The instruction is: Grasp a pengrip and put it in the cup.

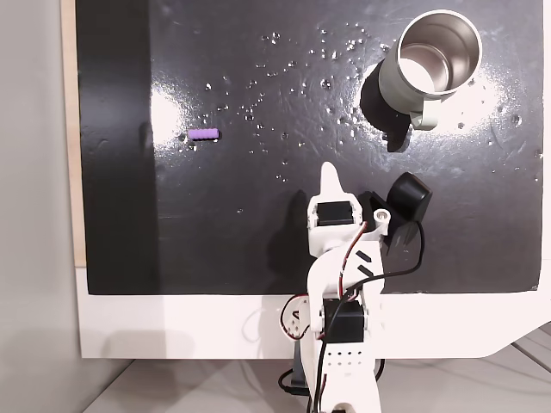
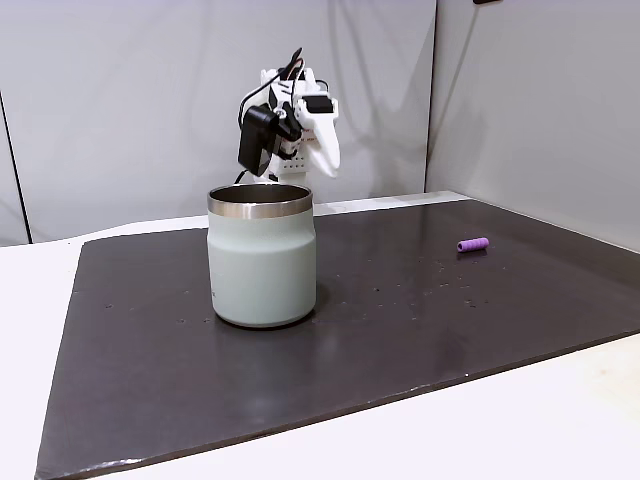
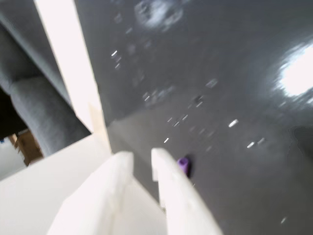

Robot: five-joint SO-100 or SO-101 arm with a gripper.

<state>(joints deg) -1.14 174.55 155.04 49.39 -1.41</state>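
Note:
The purple pengrip [image 1: 203,135] lies flat on the dark mat, left of centre in a fixed view, and to the right of the cup in the other fixed view [image 2: 473,244]. The pale grey-green cup [image 1: 430,64] stands upright at the mat's far right corner, its handle toward the arm; its steel rim [image 2: 260,200] shines. My white gripper [image 1: 329,175] hangs raised over the mat's near middle [image 2: 330,168], far from both. In the wrist view the fingertips [image 3: 142,154] stand a narrow gap apart with nothing between them. The pengrip [image 3: 183,165] peeks out beside the right finger [image 3: 164,164].
The dark mat [image 1: 258,241] lies on a white table [image 1: 172,327], with a pale wooden strip [image 1: 69,129] along its left edge. Small shiny specks dot the mat between pengrip and cup. Open mat stretches from the gripper to the pengrip.

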